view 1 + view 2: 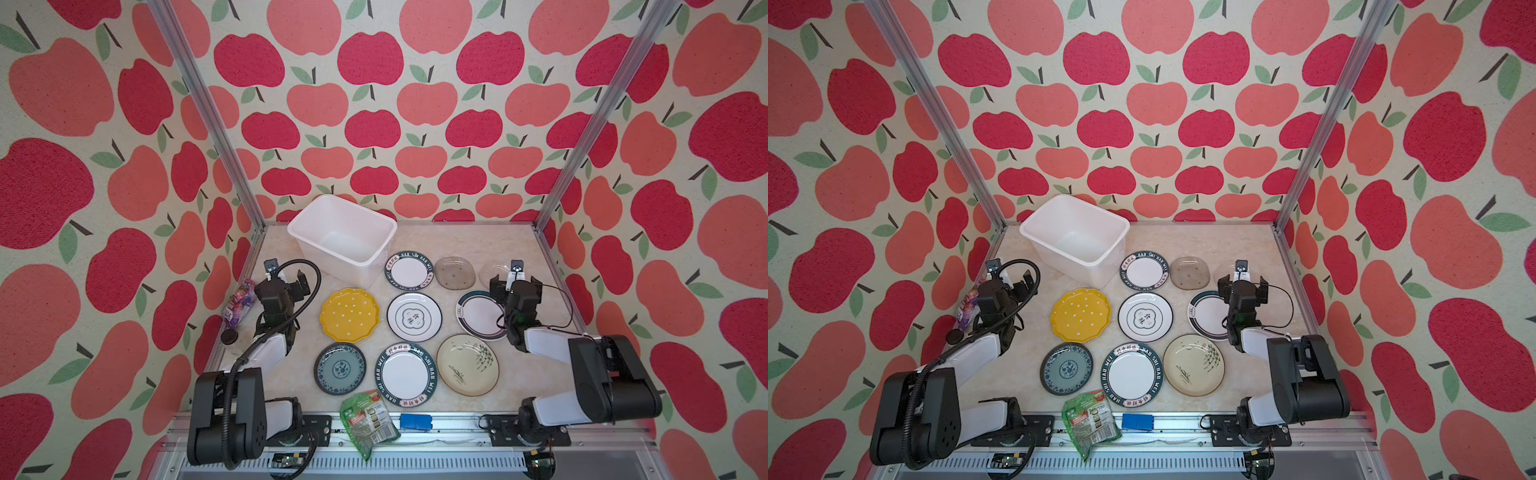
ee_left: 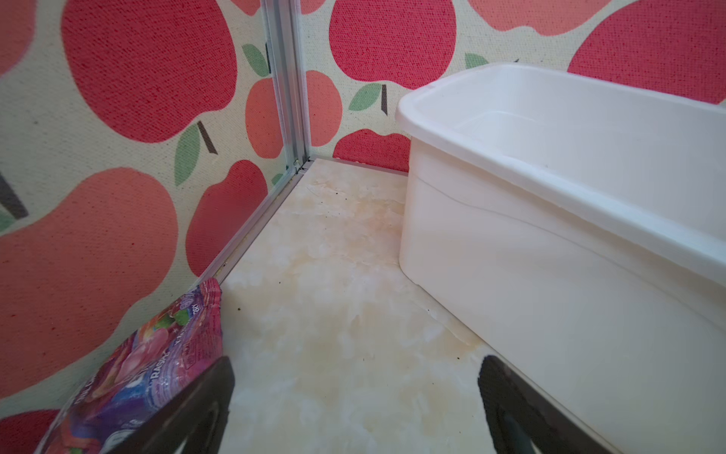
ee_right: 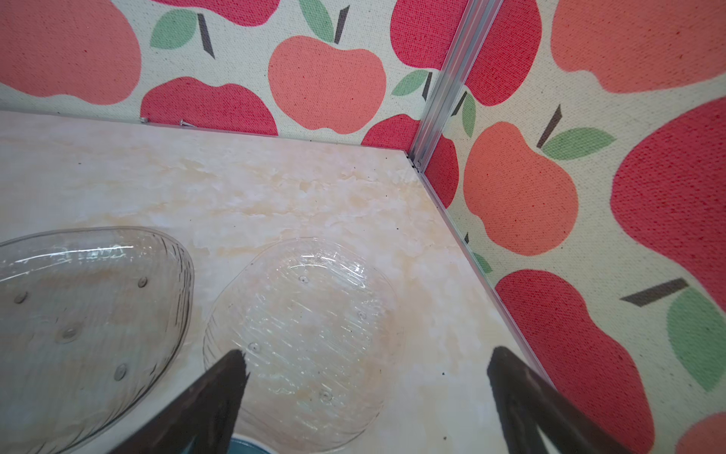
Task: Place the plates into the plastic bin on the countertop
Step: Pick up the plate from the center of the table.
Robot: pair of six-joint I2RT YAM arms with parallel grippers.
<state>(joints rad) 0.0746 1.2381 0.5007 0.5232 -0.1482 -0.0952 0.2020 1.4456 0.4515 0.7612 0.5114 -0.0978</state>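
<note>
The white plastic bin (image 1: 328,259) stands empty at the back left of the countertop (image 1: 457,241). Several plates lie flat in front of it and to its right: yellow dotted (image 1: 350,314), two dark-rimmed lettered ones (image 1: 409,271) (image 1: 406,375), a white one with a centre emblem (image 1: 414,316), blue-green (image 1: 339,368), cream (image 1: 467,365), smoky glass (image 1: 455,272). A green-rimmed plate (image 1: 478,313) is partly under my right arm. My left gripper (image 2: 355,397) hangs open beside the bin's wall (image 2: 510,275). My right gripper (image 3: 367,377) is open over the clear glass plate (image 3: 306,314).
A purple snack pouch (image 1: 241,305) and a dark cap (image 1: 229,336) lie along the left rail. A green snack packet (image 1: 368,422) and a blue block (image 1: 415,422) sit on the front edge. Aluminium posts (image 1: 590,116) and apple-patterned walls close three sides.
</note>
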